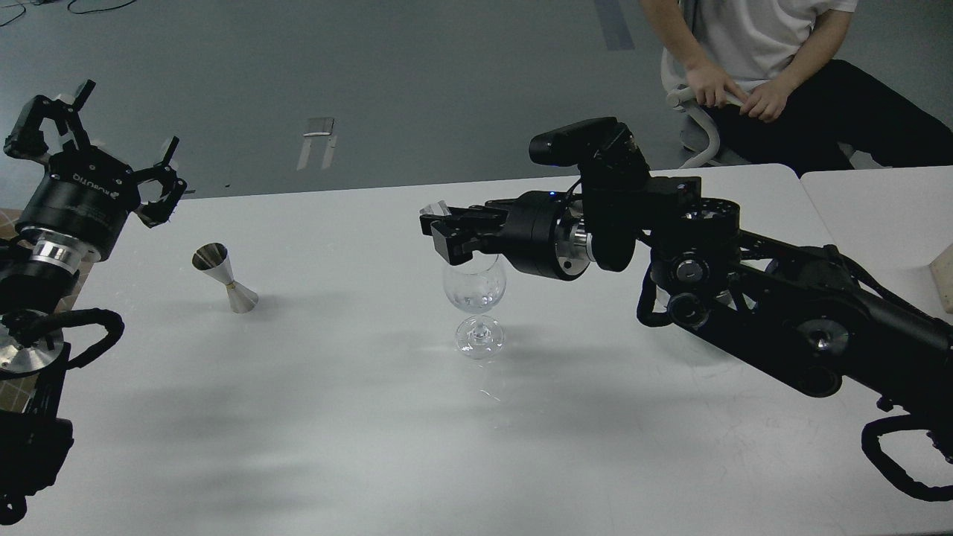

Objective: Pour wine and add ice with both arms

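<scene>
A clear stemmed wine glass point(475, 309) stands upright at the middle of the white table point(357, 417); a little clear wine and some ice show in its bowl. My right gripper point(441, 227) reaches in from the right and hovers just above the glass's rim, shut on a clear ice cube point(434, 209). My left gripper point(93, 141) is open and empty, raised over the table's far left edge. A steel jigger point(225, 279) stands on the table below and to the right of it. The ice bowl is hidden behind my right arm.
A seated person point(752, 67) is at the table's far right side. A second table point(886, 216) adjoins on the right, with a pale wooden object point(942, 279) at the frame's edge. A small wet patch point(491, 394) lies in front of the glass.
</scene>
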`<state>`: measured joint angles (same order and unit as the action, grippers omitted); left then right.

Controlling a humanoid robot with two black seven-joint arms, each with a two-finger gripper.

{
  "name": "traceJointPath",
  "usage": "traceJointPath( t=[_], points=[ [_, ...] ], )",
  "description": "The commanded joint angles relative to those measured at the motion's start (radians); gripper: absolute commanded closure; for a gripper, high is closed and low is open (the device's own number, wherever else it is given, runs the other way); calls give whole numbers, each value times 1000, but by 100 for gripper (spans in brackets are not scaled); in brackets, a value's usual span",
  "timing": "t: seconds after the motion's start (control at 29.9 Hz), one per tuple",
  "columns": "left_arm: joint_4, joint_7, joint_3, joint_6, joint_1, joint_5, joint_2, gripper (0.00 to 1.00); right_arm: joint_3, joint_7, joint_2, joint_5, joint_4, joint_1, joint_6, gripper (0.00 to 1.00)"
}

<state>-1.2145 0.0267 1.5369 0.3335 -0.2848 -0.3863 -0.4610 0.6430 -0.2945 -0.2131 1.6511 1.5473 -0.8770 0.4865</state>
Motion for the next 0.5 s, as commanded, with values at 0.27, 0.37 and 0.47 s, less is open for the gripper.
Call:
traceJointPath(
  t=[0.27, 0.37, 0.47],
  points=[
    [0, 1, 2, 1, 3, 0, -2, 3, 0, 0, -42, -8, 7, 12, 0, 83],
    [0, -1, 3, 2, 3, 0, -2, 3, 0, 0, -42, -7, 2, 12, 0, 82],
    [0, -1, 5, 3, 6, 1, -2, 3, -2, 0, -42, -7, 0, 12, 0, 78]
  ],
)
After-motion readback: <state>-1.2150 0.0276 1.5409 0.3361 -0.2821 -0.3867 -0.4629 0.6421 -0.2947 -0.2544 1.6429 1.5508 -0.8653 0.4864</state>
